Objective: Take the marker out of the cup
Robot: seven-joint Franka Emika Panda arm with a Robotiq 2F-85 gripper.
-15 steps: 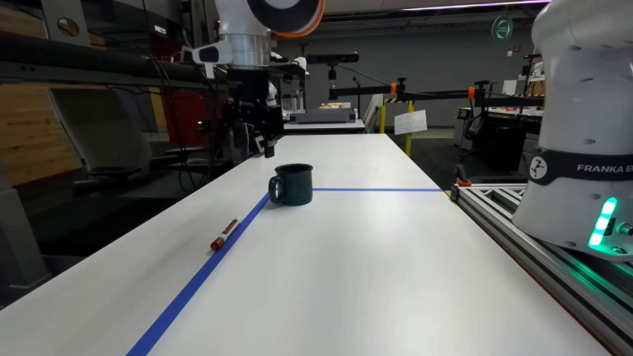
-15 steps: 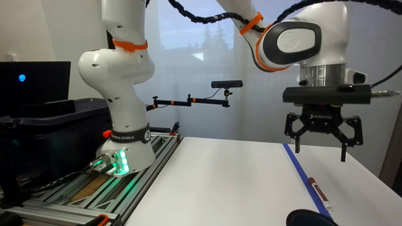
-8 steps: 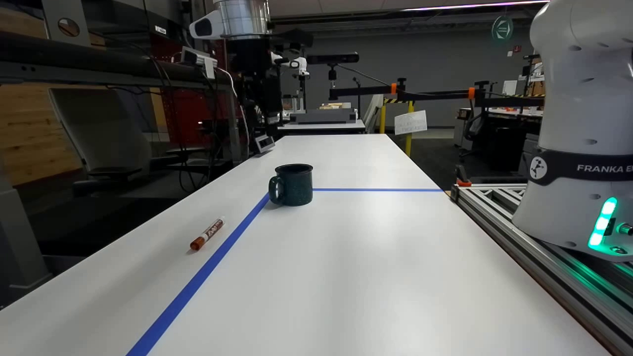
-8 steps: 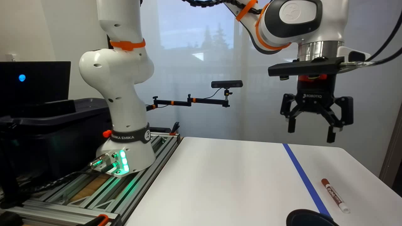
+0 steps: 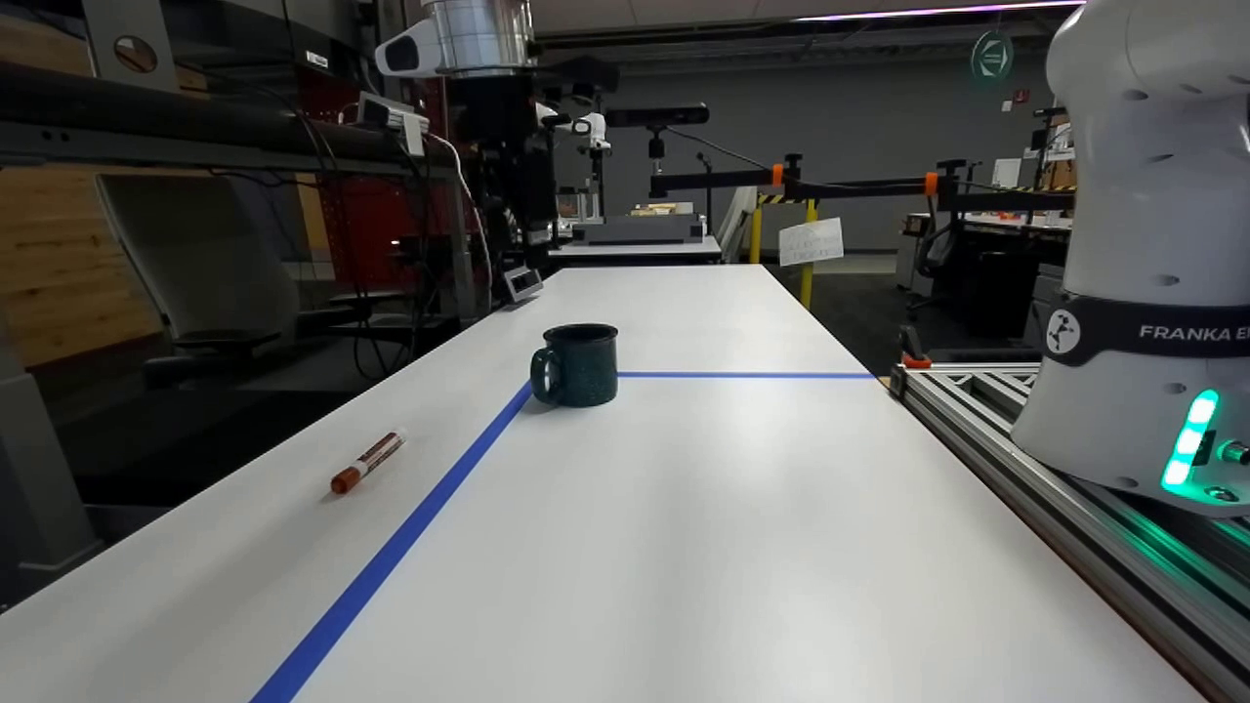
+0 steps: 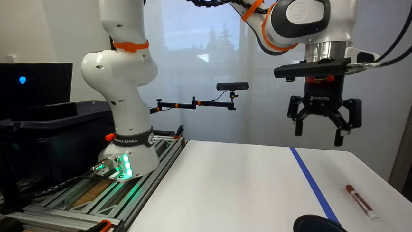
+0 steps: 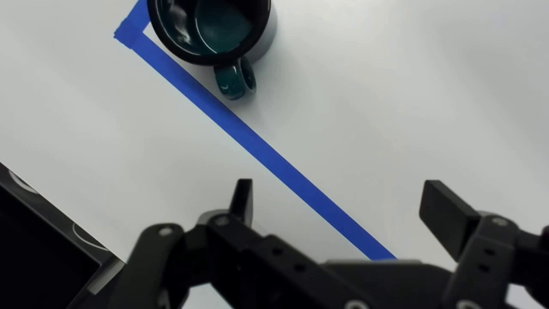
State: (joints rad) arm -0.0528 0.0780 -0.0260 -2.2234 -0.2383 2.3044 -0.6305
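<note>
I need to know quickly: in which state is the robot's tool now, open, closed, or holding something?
Tool: open, holding nothing; the marker lies on the table.

My marker (image 5: 367, 463) lies flat on its side, outside my cup (image 5: 588, 371) and well apart from it; reddish-brown at one end, white at the other. In an exterior view I note it left of the cup and nearer. Cup: dark teal, black-rimmed, upright, handle on its left.
</note>
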